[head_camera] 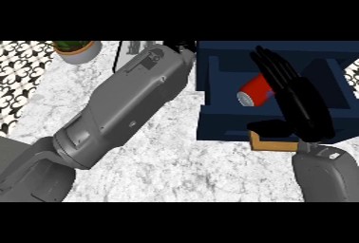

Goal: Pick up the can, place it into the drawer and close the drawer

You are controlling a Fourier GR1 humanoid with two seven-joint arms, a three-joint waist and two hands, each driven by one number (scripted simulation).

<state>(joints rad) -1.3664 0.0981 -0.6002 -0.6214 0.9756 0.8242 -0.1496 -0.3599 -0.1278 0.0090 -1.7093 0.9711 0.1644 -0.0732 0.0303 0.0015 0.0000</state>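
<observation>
Marble-patterned counter (175, 166) fills the view from edge to edge, pale and veined, with a strip of black-and-white patterned tile (21, 66) off at the left. Up in the far left corner sits a potted plant (75, 49), well out of the action.

Now to the business end: the dark blue drawer (217, 123) stands pulled open at the right, and the red can (256, 90) lies on its side inside it, silver end facing us. So the can looks to be in already. Over it hangs the right hand (298, 102), fingers long and straight, stretched across the can's far end, thumb stuck out low toward the drawer's front. That reads as a hand spread wide, holding nothing, likely letting the can settle where it lies. Whether the fingers touch the can I cannot tell; they cover part of it.

A tan handle (273, 144) peeks out below the drawer's front wall, just under the thumb, which is where a closing push would plausibly go. My judgement: the placing is done and shutting the drawer remains.

On the other side, the big grey left forearm (126, 109) runs diagonally up the counter to the drawer's far left corner. Its left hand (184, 46) is almost wholly hidden behind the wrist, only a dark scrap showing, so its fingers cannot be read. Something grey and upright (133, 50) stands behind that arm, too covered to name.
</observation>
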